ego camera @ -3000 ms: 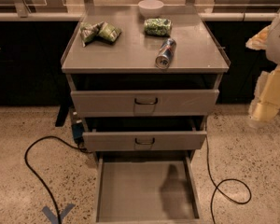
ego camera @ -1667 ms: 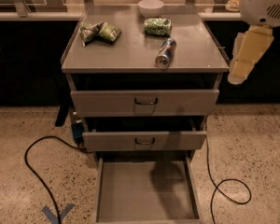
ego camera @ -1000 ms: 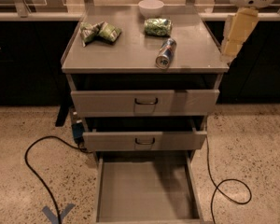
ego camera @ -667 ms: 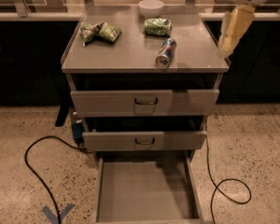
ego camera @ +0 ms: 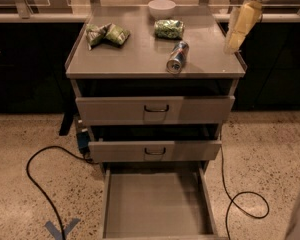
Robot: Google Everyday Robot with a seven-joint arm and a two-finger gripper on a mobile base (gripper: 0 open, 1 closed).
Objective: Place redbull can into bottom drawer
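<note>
1. The can [ego camera: 177,57] lies on its side on the top of the cabinet [ego camera: 135,61], right of the middle, its shiny silver end turned to the near edge.
2. The gripper [ego camera: 233,41] hangs over the right edge of the cabinet top, right of the can and apart from it. It is wide open; it holds nothing.
3. The bottom drawer [ego camera: 155,199] is pulled far out toward the near side, with only its flat floor showing.
4. The two drawers above it [ego camera: 155,109] [ego camera: 155,150] stand slightly out.
5. Far on the top sit a white bowl [ego camera: 161,7], one green bag [ego camera: 168,28] just near of it, and another green bag [ego camera: 107,34] to the left.
6. Black cables [ego camera: 40,179] trail over the speckled floor.
</note>
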